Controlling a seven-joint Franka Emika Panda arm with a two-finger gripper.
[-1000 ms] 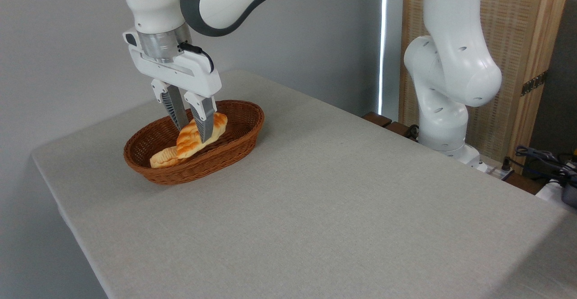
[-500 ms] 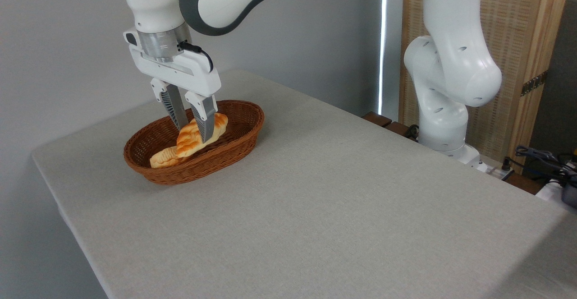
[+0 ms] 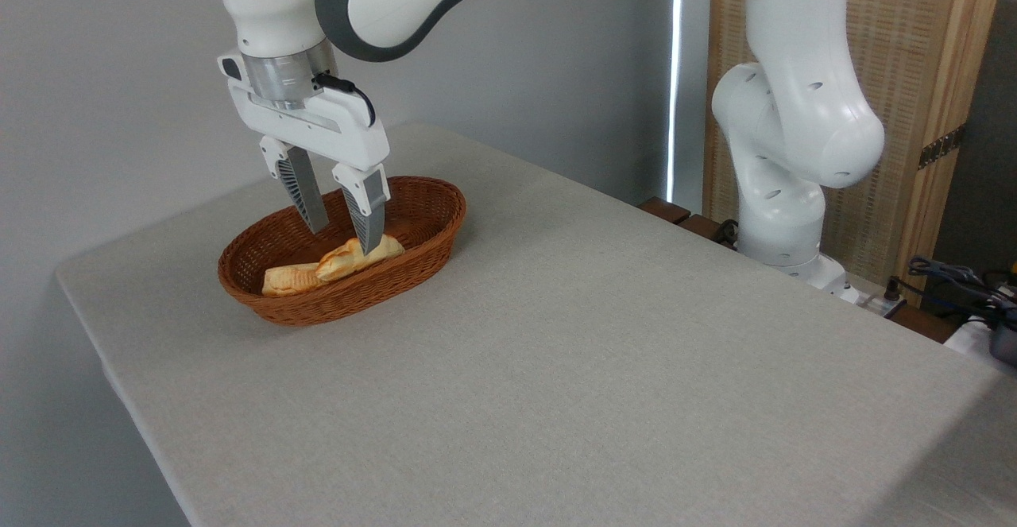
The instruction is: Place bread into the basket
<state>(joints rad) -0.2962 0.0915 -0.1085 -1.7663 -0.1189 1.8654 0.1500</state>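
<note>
Bread in basket on grey tablecloth; jaws parted; grey wall behind.

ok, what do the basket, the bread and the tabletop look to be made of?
Basket: woven wicker or rattan, reddish-brown, slight sheen; the braided rim and weave show.
Bread: pale golden-tan crust with browned streaks; real or a foam or plastic prop, cannot tell.
Tabletop: matte light grey with a fine cloth-like grain, probably fabric or a textured cover.
</note>
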